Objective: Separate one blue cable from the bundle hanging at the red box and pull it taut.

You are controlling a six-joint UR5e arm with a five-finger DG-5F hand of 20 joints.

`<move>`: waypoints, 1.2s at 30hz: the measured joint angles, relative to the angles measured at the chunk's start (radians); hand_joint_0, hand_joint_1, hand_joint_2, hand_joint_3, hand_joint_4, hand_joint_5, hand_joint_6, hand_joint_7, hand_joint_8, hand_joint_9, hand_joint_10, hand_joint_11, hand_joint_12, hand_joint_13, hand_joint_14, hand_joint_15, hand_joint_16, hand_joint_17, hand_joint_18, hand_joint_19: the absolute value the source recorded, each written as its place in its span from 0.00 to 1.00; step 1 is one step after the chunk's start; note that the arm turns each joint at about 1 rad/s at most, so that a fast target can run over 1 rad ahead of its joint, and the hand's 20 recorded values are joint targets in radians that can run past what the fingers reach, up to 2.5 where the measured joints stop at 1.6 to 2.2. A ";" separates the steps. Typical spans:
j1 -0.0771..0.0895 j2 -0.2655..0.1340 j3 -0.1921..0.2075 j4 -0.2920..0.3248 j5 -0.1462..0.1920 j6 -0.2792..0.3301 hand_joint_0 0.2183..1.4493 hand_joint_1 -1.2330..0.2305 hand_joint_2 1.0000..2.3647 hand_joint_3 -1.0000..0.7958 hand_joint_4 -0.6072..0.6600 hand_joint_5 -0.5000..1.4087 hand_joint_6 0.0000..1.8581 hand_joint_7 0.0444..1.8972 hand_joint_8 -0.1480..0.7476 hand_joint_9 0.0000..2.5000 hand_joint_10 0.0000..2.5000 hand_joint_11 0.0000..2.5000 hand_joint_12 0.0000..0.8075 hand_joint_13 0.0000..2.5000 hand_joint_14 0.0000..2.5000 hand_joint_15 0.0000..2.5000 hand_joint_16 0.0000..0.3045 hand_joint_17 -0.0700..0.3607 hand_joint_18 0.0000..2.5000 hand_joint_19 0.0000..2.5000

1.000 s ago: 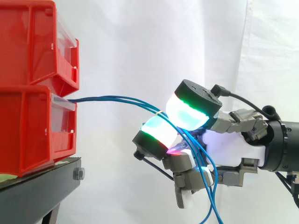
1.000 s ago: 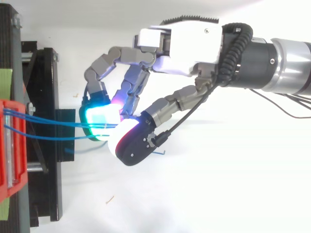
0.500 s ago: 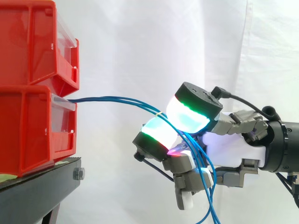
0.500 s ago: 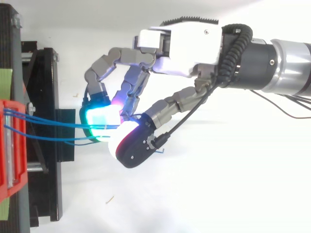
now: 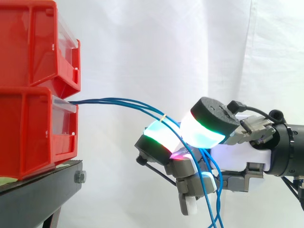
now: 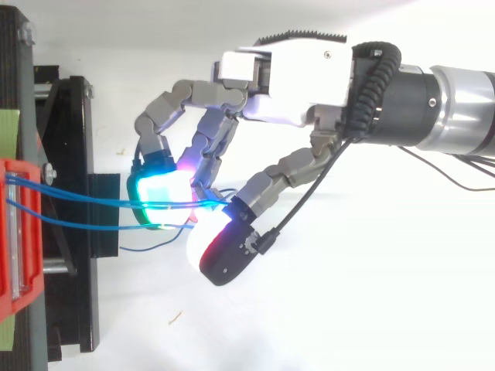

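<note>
Blue cables [image 5: 118, 101]: their start is hidden inside the lower red bin [image 5: 28, 133], and their free ends run off the side view's bottom edge. Where they thread through the hand [image 5: 237, 154], the glowing pads [image 5: 161, 134] cover them; which strand is actually gripped cannot be told. Upper red bin [image 5: 33, 42], lower red bin and black stand [image 5: 38, 194] are cut by the left edge, the arm [image 5: 290, 151] by the right.

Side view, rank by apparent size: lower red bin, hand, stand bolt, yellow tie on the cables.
1-2. hand and lower red bin: alike, and the bin is cropped, so unranked.
3. stand bolt
4. yellow tie on the blue cables
</note>
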 measured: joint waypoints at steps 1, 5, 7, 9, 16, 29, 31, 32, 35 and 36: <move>0.000 0.000 0.000 0.000 0.000 0.000 0.23 0.19 0.00 0.28 0.64 0.18 0.47 0.55 0.61 0.43 0.01 0.45 0.54 0.45 0.01 0.44 0.14 0.39 0.44 0.24; 0.000 0.000 0.000 -0.003 0.000 0.001 0.22 0.25 0.00 0.28 0.68 0.20 0.43 0.58 0.63 0.46 0.01 0.45 0.54 0.47 0.01 0.44 0.15 0.39 0.45 0.25; 0.000 0.000 0.000 -0.004 0.000 0.001 0.26 0.36 0.00 0.28 0.66 0.20 0.41 0.62 0.61 0.47 0.01 0.45 0.52 0.47 0.01 0.43 0.14 0.39 0.45 0.25; 0.001 0.000 0.000 -0.005 0.000 0.001 0.28 0.42 0.00 0.28 0.64 0.20 0.41 0.62 0.60 0.47 0.01 0.44 0.50 0.47 0.01 0.43 0.14 0.38 0.45 0.26; 0.001 0.000 0.000 -0.006 0.000 0.001 0.33 0.37 0.00 0.29 0.60 0.19 0.42 0.61 0.59 0.47 0.01 0.45 0.50 0.46 0.01 0.43 0.14 0.38 0.44 0.27; 0.002 0.000 0.000 -0.006 0.000 0.001 0.33 0.28 0.01 0.43 0.57 0.18 0.47 0.59 0.60 0.45 0.01 0.45 0.51 0.45 0.01 0.43 0.14 0.39 0.45 0.26; 0.003 0.000 0.000 -0.006 0.001 0.001 0.34 0.27 0.01 0.39 0.60 0.17 0.47 0.59 0.59 0.44 0.01 0.46 0.50 0.45 0.01 0.44 0.14 0.39 0.44 0.27; 0.003 0.000 0.000 -0.006 0.002 0.001 0.32 0.28 0.01 0.34 0.60 0.18 0.47 0.58 0.60 0.44 0.01 0.46 0.50 0.44 0.01 0.43 0.14 0.39 0.44 0.27; 0.003 0.000 0.000 -0.006 0.005 0.001 0.30 0.37 0.00 0.28 0.61 0.18 0.46 0.57 0.59 0.44 0.01 0.45 0.50 0.44 0.01 0.43 0.14 0.39 0.44 0.27; 0.003 0.000 0.000 -0.006 0.007 0.001 0.30 0.39 0.00 0.28 0.61 0.18 0.46 0.57 0.60 0.45 0.01 0.45 0.50 0.44 0.01 0.43 0.14 0.39 0.44 0.27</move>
